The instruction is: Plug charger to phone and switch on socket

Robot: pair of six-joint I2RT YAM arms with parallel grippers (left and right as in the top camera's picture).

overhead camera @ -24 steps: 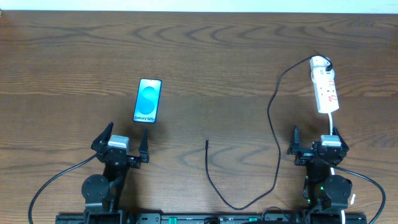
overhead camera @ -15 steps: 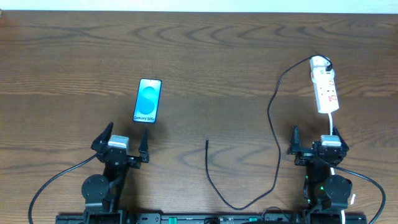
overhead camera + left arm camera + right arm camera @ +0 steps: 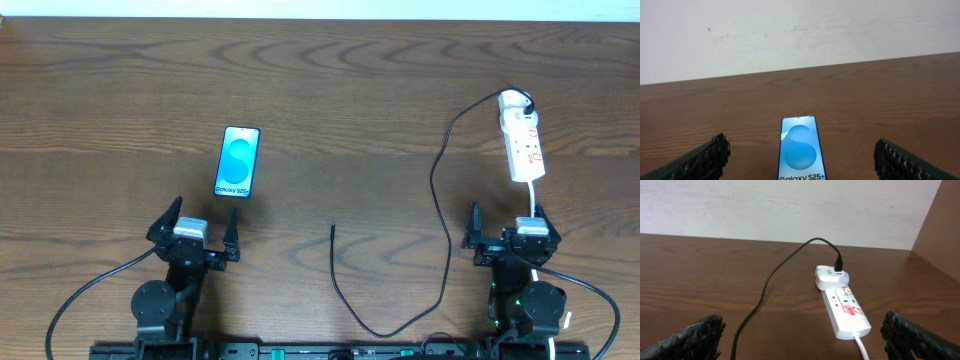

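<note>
The phone (image 3: 238, 162) lies flat on the table, screen up, light blue with "Galaxy S25+" text; it also shows in the left wrist view (image 3: 801, 150). My left gripper (image 3: 196, 222) is open and empty just in front of it (image 3: 800, 159). The white socket strip (image 3: 522, 138) lies at the right, with the black charger cable (image 3: 440, 215) plugged in at its far end. The cable loops down and ends in a free plug tip (image 3: 332, 227) mid-table. My right gripper (image 3: 507, 215) is open and empty, just short of the socket (image 3: 846, 308), and the cable (image 3: 771, 280) shows there too.
The socket's thick white cord (image 3: 533, 200) runs from the strip back under my right arm. A pale wall (image 3: 790, 35) bounds the far table edge. A brown side panel (image 3: 940, 225) stands at the right.
</note>
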